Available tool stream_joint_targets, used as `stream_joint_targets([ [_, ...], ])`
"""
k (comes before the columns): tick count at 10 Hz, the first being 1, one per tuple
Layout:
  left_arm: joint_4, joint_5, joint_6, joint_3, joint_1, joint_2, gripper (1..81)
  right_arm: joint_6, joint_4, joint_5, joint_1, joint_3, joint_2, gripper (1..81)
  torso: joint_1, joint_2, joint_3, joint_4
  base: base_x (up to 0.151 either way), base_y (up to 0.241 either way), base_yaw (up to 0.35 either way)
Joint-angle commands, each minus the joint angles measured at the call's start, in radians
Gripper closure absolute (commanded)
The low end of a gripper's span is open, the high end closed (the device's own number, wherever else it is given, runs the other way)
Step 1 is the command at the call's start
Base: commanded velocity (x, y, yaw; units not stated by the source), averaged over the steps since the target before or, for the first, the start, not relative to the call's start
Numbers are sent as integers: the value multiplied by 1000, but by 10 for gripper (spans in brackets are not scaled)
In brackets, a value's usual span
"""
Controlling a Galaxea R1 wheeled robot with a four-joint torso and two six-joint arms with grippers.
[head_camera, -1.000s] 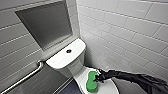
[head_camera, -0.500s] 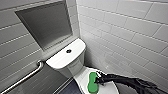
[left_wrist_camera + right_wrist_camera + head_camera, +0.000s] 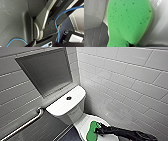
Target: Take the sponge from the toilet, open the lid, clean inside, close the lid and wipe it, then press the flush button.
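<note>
Pinching the bright green peanut-shaped sponge [image 3: 92, 130] by one side, the right gripper [image 3: 99, 130] has it up against the closed lid of the white glossy ceramic toilet [image 3: 62, 106], around mid-lid and well forward of the tank. The small dark round flush button [image 3: 68, 98] sits at the tank top's centre. I'd call this the lid-wiping step. Next calls for a firm press and a steady wipe across the lid.

One toilet [image 3: 60, 106], one sponge [image 3: 92, 130], one flush button [image 3: 68, 98], one grab rail [image 3: 25, 124].
</note>
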Motion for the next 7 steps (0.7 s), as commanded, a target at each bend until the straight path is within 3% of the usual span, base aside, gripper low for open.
stream_joint_targets([
  [1, 7, 69, 4, 24, 17, -13, 10, 8, -28, -58, -8, 366, -269, 811, 0, 0, 0, 0, 0, 0, 0],
  [5, 5, 69, 4, 24, 17, -16, 10, 7, -42, -9, -122, 412, -398, 811, 0, 0, 0, 0, 0, 0, 0],
  [7, 7, 69, 4, 24, 17, -13, 10, 7, -42, 31, -162, 502, -502, 811, 0, 0, 0, 0, 0, 0, 0],
])
